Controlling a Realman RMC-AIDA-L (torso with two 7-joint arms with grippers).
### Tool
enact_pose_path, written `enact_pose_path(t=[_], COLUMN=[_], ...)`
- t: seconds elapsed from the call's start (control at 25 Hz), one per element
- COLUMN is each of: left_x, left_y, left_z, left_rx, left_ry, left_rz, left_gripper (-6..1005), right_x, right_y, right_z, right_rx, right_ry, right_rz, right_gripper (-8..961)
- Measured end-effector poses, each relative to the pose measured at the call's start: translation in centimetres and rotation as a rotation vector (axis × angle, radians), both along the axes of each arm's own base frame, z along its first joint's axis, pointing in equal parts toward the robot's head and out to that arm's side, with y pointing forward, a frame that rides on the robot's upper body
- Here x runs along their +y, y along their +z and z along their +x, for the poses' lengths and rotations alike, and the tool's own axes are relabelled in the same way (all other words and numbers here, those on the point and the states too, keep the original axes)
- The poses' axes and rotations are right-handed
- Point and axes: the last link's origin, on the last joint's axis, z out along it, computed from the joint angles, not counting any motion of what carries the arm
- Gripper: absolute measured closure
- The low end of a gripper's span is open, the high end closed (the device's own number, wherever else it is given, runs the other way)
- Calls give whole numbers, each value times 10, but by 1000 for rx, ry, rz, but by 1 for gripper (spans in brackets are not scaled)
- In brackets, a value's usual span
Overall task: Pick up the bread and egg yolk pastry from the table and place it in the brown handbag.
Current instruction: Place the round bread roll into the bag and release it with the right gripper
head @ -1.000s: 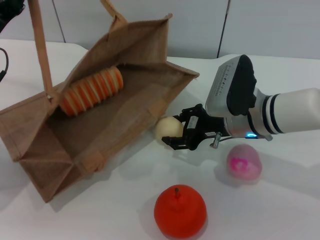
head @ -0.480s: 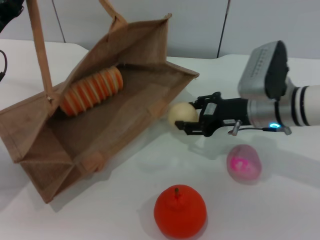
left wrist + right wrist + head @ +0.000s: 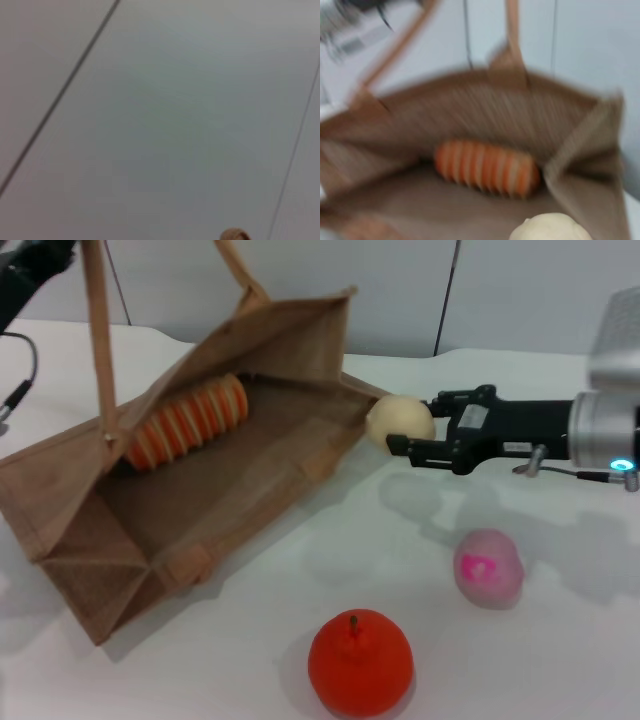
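Inside brown handbag (image 3: 230, 480), bread (image 3: 187, 422)

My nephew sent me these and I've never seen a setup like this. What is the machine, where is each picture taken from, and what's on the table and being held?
It is a two-armed robot. The wide picture comes from its head camera. The right claw is shut on the egg yolk pastry, a pale ball held beside the brown handbag, which lies open on the table. The bread, a striped loaf, is already inside. A pink ball and a red-orange fruit sit nearby. The right wrist camera looks into the bag. The left wrist camera shows mostly wall; that arm is up by the bag's handle.
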Motion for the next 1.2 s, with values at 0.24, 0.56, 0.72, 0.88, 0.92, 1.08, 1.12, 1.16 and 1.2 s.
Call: enact_pose_path(t=[0.24,0.56,0.72,0.88,0.92,1.08,1.12,1.16,1.2], left_x=[14,26,27,23,22,18,17,16,16], left_y=[-15,-28,-28,-27,-26,-23,-22,-21,-20], left_z=[25,59,72,81,82,86,86,85,84], left_rx=[19,22,1,-28,-32,-56,-61,-63,-67], left_ry=[-66,-172,-228,-283,-291,-334,-338,-338,-336], left_rz=[-69,-128,-149,-173,-175,-176,-175,-173,-168], left_gripper=[841,839,837,836,836,834,834,833,833], right_x=[-9,0,2,8,10,9,8,6,4], right_y=[5,-41,-61,-73,-75,-79,-80,-82,-83], right_z=[-17,-44,-56,-67,-71,-79,-80,-81,-81], right_rx=[82,-27,-84,-119,-119,-108,-105,-106,-107], right_ry=[84,125,154,174,182,255,277,292,305], right_rz=[-62,-59,-30,28,48,107,118,122,122], right_gripper=[379,383,386,389,390,395,398,401,404])
